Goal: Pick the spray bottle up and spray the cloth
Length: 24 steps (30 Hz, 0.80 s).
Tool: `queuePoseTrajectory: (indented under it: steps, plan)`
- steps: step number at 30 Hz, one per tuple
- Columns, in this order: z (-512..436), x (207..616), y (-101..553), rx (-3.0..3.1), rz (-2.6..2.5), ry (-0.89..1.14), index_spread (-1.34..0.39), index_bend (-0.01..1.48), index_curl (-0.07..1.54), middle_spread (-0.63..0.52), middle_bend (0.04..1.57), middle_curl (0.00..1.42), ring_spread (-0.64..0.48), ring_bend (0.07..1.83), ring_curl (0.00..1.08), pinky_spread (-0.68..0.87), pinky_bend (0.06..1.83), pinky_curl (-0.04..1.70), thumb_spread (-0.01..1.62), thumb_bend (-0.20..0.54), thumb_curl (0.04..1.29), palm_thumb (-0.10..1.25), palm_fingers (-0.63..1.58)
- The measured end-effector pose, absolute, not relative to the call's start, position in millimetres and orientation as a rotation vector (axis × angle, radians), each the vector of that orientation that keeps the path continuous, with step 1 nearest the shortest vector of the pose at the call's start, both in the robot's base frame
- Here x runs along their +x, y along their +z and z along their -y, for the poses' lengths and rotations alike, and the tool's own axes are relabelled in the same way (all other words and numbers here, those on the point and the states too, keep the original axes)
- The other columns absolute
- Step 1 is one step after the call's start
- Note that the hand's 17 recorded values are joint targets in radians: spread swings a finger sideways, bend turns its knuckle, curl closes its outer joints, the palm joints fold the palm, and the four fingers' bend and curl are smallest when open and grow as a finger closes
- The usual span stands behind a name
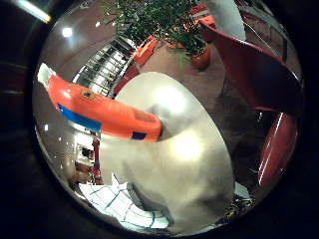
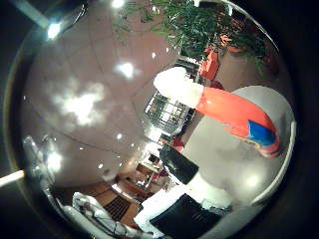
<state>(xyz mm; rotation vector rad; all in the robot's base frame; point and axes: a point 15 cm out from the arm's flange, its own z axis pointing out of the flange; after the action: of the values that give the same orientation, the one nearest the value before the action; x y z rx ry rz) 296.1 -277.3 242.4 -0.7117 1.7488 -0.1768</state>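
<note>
The spray bottle (image 1: 105, 112) is orange with a blue band and a white head. In the right little finger side palm view it stretches across, close to the palm, in front of a pale grey rounded surface (image 1: 189, 149). I cannot tell whether that surface is a table top or the cloth. The right thumb side palm view shows the bottle (image 2: 231, 110) with its white head (image 2: 177, 84) over the same pale surface (image 2: 234, 159). Black and white parts of my hand (image 2: 184, 167) reach in beside the bottle. I cannot see whether they touch it.
Red chairs (image 1: 261, 80) stand beside the pale surface. A potted green plant (image 1: 164, 22) stands behind them. A bright gridded structure stands far behind the bottle's head. Ceiling lights (image 2: 125, 70) fill much of the right thumb side palm view.
</note>
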Motion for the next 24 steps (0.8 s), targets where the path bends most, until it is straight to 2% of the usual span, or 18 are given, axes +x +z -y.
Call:
queuePoseTrajectory:
  steps: [8,12,15,18,19,20,21,24]
  plan:
    - [271.3,330.1,232.3,-0.768,-1.764,-0.145,-0.10,0.16,0.27,0.23,0.32,0.35,0.24,0.52,0.26,0.42,0.52,0.27,1.03,-0.022,0.31,0.58,0.16]
    - [259.7,347.1,229.9,-0.798,-1.768,-0.120,-0.10,0.16,0.27,0.18,0.38,0.36,0.21,0.62,0.28,0.38,0.52,0.25,1.01,-0.014,0.32,0.63,0.35]
    - [242.4,361.7,229.3,-0.817,-1.750,-0.069,-0.15,0.17,0.27,0.03,0.53,0.42,0.02,0.82,0.34,0.18,0.58,0.25,1.01,-0.008,0.36,0.74,0.61]
    - [218.6,375.7,226.9,-0.851,-1.730,-0.009,-0.25,0.18,0.26,-0.09,0.64,0.45,-0.14,0.94,0.36,-0.12,0.80,0.27,0.99,0.002,0.40,0.85,1.05]
    - [210.9,379.5,225.0,-0.862,-1.724,0.010,-0.28,0.21,0.30,-0.12,0.67,0.48,-0.18,0.96,0.39,-0.23,0.88,0.31,0.97,-0.007,0.41,0.88,1.12]
    - [205.1,382.3,223.6,-0.865,-1.720,0.025,-0.31,0.28,0.35,-0.15,0.74,0.51,-0.21,0.99,0.41,-0.33,0.92,0.34,0.95,-0.007,0.43,0.92,1.24]
    - [201.2,385.3,222.4,-0.858,-1.717,0.039,-0.33,0.36,0.39,-0.15,0.80,0.53,-0.22,1.01,0.43,-0.36,0.93,0.35,0.95,-0.005,0.44,0.95,1.34]
    - [182.6,400.8,220.7,-0.847,-1.690,0.086,-0.32,0.63,0.52,-0.13,0.93,0.57,-0.20,1.12,0.47,-0.38,1.01,0.40,0.97,-0.006,0.46,1.01,1.38]
